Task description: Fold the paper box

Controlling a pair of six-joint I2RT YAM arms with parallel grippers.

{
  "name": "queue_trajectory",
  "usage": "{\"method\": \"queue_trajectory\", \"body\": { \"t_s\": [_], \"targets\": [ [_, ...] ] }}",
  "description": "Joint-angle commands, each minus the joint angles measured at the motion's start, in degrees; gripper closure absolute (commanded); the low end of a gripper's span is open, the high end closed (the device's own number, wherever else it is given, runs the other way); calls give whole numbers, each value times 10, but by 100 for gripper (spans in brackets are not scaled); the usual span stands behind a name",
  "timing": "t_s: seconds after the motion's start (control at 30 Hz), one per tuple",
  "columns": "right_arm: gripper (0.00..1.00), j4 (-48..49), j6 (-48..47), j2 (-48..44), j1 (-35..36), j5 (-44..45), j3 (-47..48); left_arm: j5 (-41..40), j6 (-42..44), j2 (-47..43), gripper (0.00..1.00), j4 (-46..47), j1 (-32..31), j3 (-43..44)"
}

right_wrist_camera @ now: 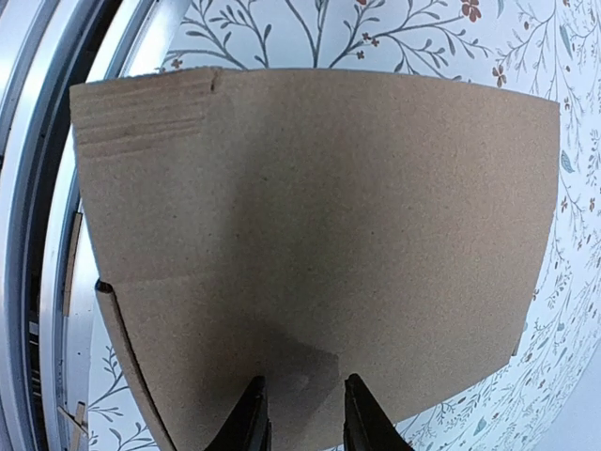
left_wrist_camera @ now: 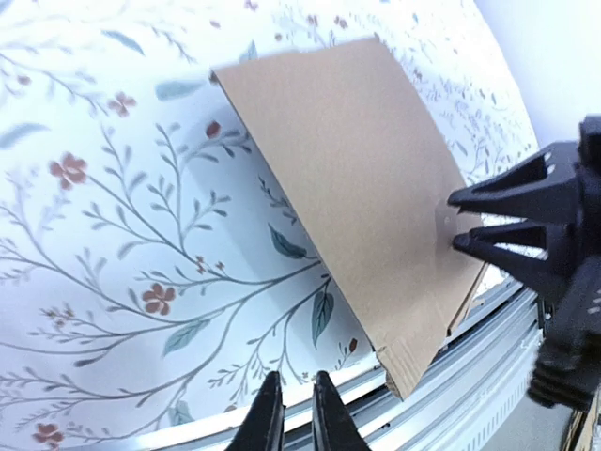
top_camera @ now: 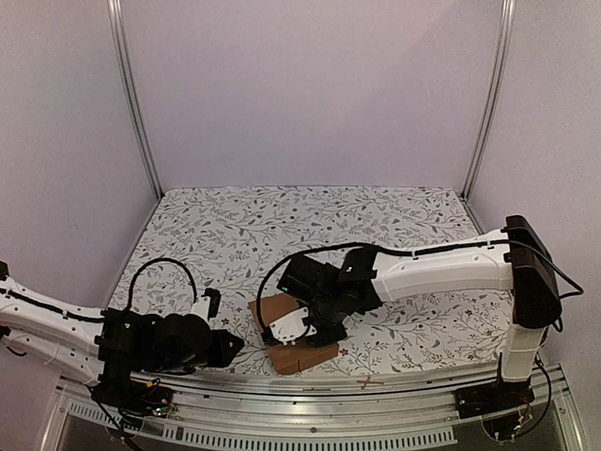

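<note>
Pressing down on the paper box [top_camera: 293, 331], right gripper [top_camera: 302, 331] narrowly parted above its middle.
Left gripper [top_camera: 232, 346], nearly closed and empty, moves just beside the box's left edge.

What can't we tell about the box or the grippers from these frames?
- Paper box, top view: middle hidden under the right gripper; folds unreadable.
- Right wrist view: the right gripper's fingertips show above the bottom edge; a grip is unconfirmed.
- Left gripper, left wrist view: only the tips show; nothing between them.

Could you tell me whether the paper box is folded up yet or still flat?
Still mostly flat: the paper box lies as a brown sheet on the table.
</note>
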Motion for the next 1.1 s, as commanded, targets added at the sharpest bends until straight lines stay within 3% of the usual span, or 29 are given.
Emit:
{"method": "queue_trajectory", "body": {
  "t_s": [0.0, 0.07, 0.2, 0.27, 0.33, 0.43, 0.63, 0.87, 1.07],
  "targets": [
    [75, -3, 8, -14, 3, 32, -7, -135, 111, -102, 91, -176, 7, 53],
    [75, -4, 8, -40, 3, 34, -19, -113, 197, -131, 96, -151, 67, 66],
    [74, -17, 6, -93, 3, 17, -36, 78, 352, -94, 98, -63, 224, 100],
    [73, -27, 2, -114, 3, 8, -43, 148, 407, -20, 88, -65, 277, 152],
    [72, -28, 0, -131, 3, 5, -50, 183, 464, 68, 70, -87, 297, 223],
    [71, -29, 2, -147, 2, -4, -59, 201, 524, 185, 62, -127, 319, 325],
    [71, -27, -1, -99, 2, -39, -25, 218, 525, 251, 61, -128, 357, 405],
    [71, -29, 5, -28, 21, -68, 14, 318, 528, 301, 60, -136, 373, 393],
    [71, -28, 7, -6, 24, -61, 17, 347, 521, 342, 59, -122, 373, 369]
  ]
}}
